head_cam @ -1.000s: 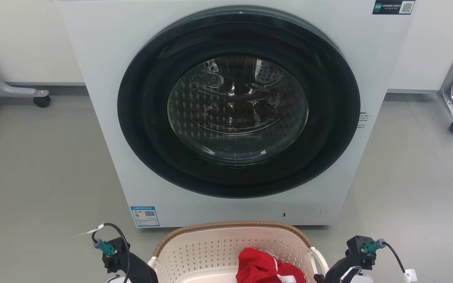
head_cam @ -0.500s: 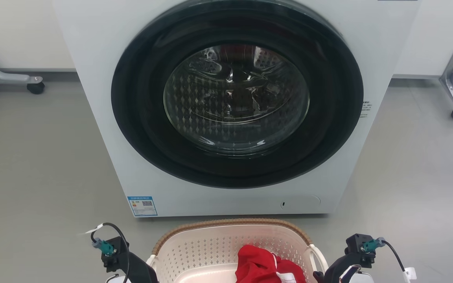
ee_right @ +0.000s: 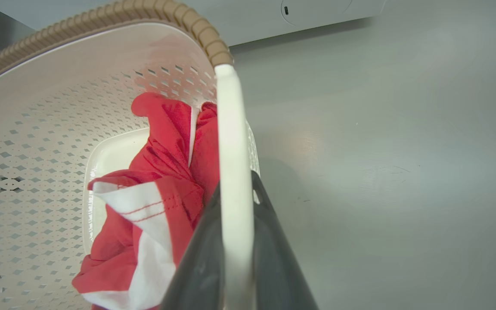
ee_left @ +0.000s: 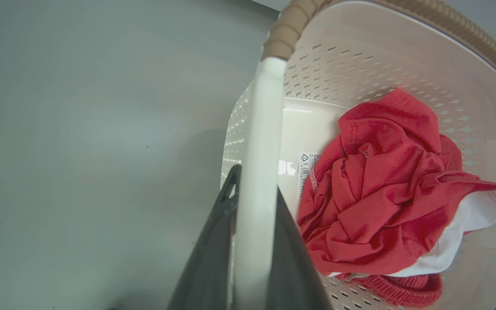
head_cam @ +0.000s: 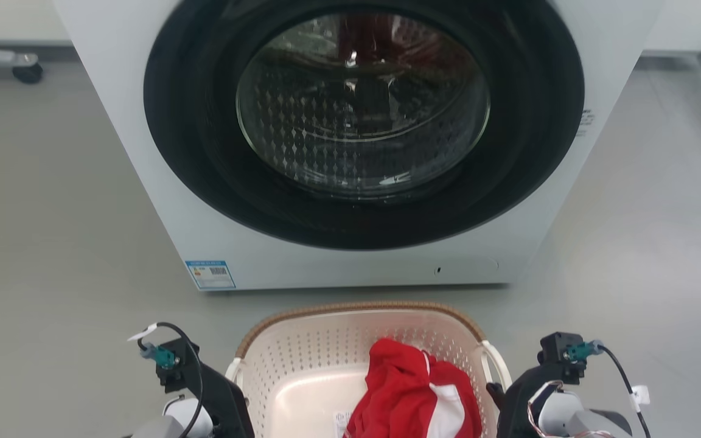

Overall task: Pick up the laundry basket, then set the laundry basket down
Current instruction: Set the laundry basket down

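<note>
Head camera has tipped down since a second ago (washer (head_cam: 143,152) rides higher in frame). Head view: left gripper (head_cam: 229,395) and right gripper (head_cam: 502,395) low, flanking laundry basket (head_cam: 302,365), which sits before the washer; blue sticker (head_cam: 210,274) unreadable.

Left wrist: fingers clenched on white handle (ee_left: 258,129). Cream perforated walls, brown rim, red-white garment (ee_left: 381,185). Barcode label (ee_left: 305,168) just past the fingertips, illegible.

Right wrist: fingers clamp other handle (ee_right: 230,129).

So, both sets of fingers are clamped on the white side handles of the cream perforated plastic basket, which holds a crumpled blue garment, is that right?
Not quite: the crumpled garment in the cream perforated plastic basket is red with white, not blue, as the left wrist view shows. The rest stands.
</note>
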Motion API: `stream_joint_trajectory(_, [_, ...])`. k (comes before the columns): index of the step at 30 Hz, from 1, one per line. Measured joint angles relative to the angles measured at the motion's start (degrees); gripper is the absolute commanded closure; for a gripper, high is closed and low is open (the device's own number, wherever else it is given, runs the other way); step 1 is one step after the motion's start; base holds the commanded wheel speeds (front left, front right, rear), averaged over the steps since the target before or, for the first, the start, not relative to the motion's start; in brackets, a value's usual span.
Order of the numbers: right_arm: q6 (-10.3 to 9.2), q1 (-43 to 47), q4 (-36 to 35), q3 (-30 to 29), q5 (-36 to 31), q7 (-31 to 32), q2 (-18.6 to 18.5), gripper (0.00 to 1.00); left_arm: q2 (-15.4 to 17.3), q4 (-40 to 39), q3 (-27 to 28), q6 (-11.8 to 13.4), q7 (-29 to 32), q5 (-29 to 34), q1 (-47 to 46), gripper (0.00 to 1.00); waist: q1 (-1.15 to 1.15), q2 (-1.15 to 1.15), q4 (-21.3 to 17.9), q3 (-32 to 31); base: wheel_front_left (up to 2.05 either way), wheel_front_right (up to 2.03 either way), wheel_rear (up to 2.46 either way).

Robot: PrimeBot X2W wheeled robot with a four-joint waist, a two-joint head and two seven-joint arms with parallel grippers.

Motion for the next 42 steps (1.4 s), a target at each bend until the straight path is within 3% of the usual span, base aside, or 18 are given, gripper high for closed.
stream_joint_trajectory(42, [-0.3,-19.57,-5.55,2.37,-3.81,-12.15,-2.65,1.0,2.47,-5.71,-1.2,1.09,-16.37,3.38,-18.46,1.0,0.01,0.01,-1.42,34.48,0.0,0.0,0.0])
